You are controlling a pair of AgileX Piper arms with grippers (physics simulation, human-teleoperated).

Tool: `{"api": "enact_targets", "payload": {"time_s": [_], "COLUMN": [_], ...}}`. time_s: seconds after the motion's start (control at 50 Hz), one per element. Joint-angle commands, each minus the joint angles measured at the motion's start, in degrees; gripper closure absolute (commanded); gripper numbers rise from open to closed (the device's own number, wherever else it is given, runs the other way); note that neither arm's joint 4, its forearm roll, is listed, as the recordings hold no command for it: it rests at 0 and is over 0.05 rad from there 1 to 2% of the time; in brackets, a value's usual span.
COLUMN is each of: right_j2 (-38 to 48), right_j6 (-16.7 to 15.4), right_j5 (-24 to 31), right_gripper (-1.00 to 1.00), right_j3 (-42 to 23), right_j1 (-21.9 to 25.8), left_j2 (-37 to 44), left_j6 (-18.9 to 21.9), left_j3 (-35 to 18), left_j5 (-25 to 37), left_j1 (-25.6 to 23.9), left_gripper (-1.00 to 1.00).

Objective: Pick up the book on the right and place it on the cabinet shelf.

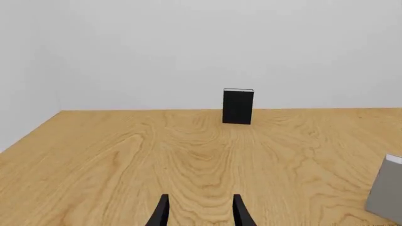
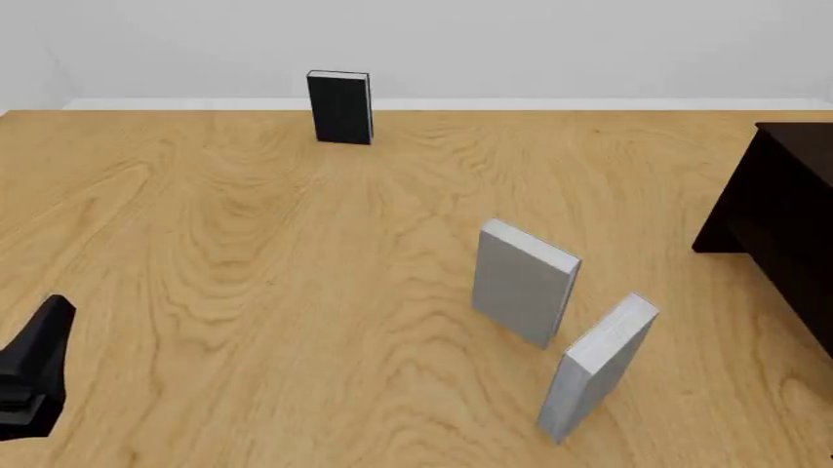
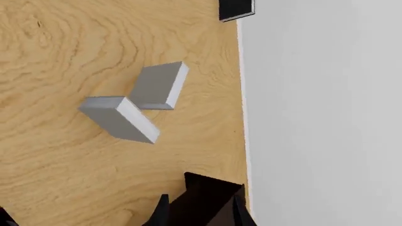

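Nothing is done yet: the book (image 2: 596,369) stands untouched on the surface (image 2: 260,273), lower right of the front view, just beside its grey twin (image 2: 524,281). Both grippers (left gripper (image 1: 199,209), right gripper (image 3: 199,209)) have fingers spread, grasping nothing. The cabinet (image 2: 781,214) is cut off at the right edge, its shelf hidden.

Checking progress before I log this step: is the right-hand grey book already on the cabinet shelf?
No. In the front view the book stands upright on the table, apart from the cabinet.
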Motion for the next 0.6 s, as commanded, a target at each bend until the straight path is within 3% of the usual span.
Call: {"api": "enact_targets", "payload": {"time_s": [0.02, 0.06, 0.1, 0.16, 0.2, 0.32, 0.38, 0.44, 0.6], "right_j2": [5.60, 6.56, 7.24, 10.00, 10.92, 11.74, 13.28, 13.98, 15.92], "right_j6": [-7.27, -8.61, -9.95, -8.48, -8.97, -15.96, -15.48, -17.46, -18.50], "right_j5": [2.36, 2.36, 2.36, 2.36, 2.36, 2.36, 2.36, 2.36, 2.36], "right_gripper": [-1.00, -1.00, -1.00, -1.00, -1.00, -1.00, -1.00, -1.00, -1.00], "right_j3": [-0.01, 3.15, 3.43, 2.99, 3.27, 5.76, 3.74, 4.22, 3.61], "right_j1": [3.20, 6.65, 5.74, 10.13, 10.32, 7.08, 7.92, 6.96, 7.22], "left_j2": [-0.15, -0.17, -0.13, -0.11, -0.06, 0.00, -0.03, -0.01, 0.03], "left_j6": [0.52, 0.68, 0.63, 0.62, 0.58, 0.77, 0.81, 0.85, 0.92], "left_j3": [0.05, 0.07, 0.07, 0.06, 0.07, 0.10, 0.11, 0.13, 0.16], "left_j5": [-0.02, -0.02, -0.04, -0.06, -0.08, -0.14, -0.13, -0.10, -0.15], "left_j1": [-0.32, -0.44, -0.38, -0.34, -0.37, -0.48, -0.51, -0.54, -0.61], "left_gripper": [-1.00, -1.00, -1.00, -1.00, -1.00, -1.00, -1.00, -1.00, -1.00]}}
